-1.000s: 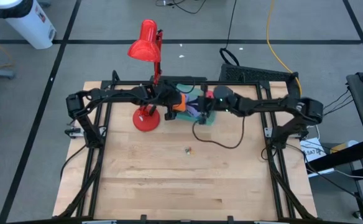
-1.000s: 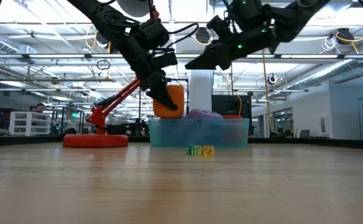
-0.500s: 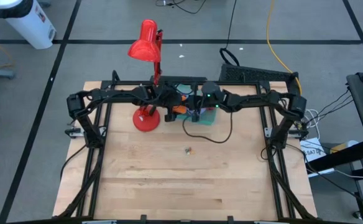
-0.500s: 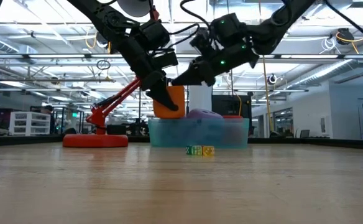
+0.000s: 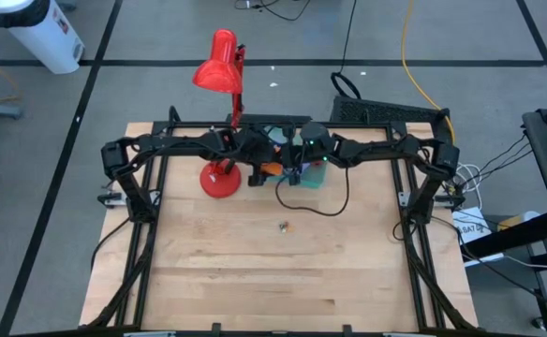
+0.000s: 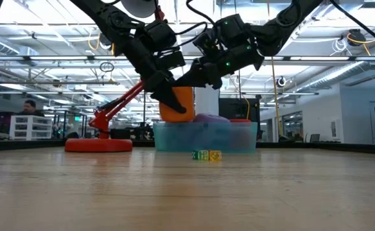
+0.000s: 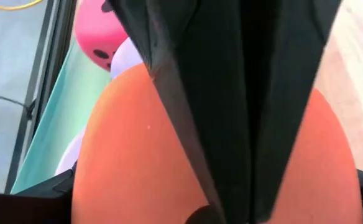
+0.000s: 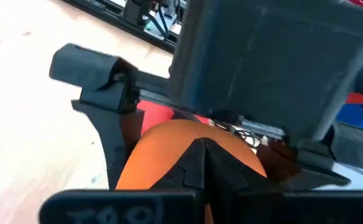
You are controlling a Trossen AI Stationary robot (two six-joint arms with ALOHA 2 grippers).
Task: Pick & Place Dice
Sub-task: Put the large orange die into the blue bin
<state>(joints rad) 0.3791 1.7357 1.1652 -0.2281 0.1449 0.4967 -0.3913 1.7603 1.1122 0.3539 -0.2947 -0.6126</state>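
The orange die (image 6: 178, 102) is between my left gripper's open fingers, just above the left end of the teal tray (image 6: 203, 137). It fills the left wrist view (image 7: 138, 149). My right gripper (image 8: 203, 163) is shut. Its tips point at the die (image 8: 163, 152) from the table's right, and its dark fingers (image 7: 243, 93) cross in front of the die in the left wrist view. A purple-blue die (image 6: 210, 118) and a red die (image 7: 97, 34) lie in the tray. The second purple-blue die does not show clearly. My left gripper is open, with the orange die between its two fingers, which sit on opposite sides (image 7: 85, 180) of it. The fingers slant down from the table's left. The die is just over the tray's rim. My right gripper's shut tips lie over the die's upper face (image 8: 169, 146); I cannot tell whether they touch it.
A red desk lamp stands left of the tray, with its base (image 5: 221, 180) on the table and its head (image 5: 215, 65) beyond the far edge. A tiny row of coloured cubes (image 6: 205, 154) lies nearer on the wood. A dark cable (image 5: 334, 208) loops right of the tray.
My right gripper has swung toward the table's left and come down a little, from over the tray's right part to the orange die. The left gripper and the die have stayed about where they were.
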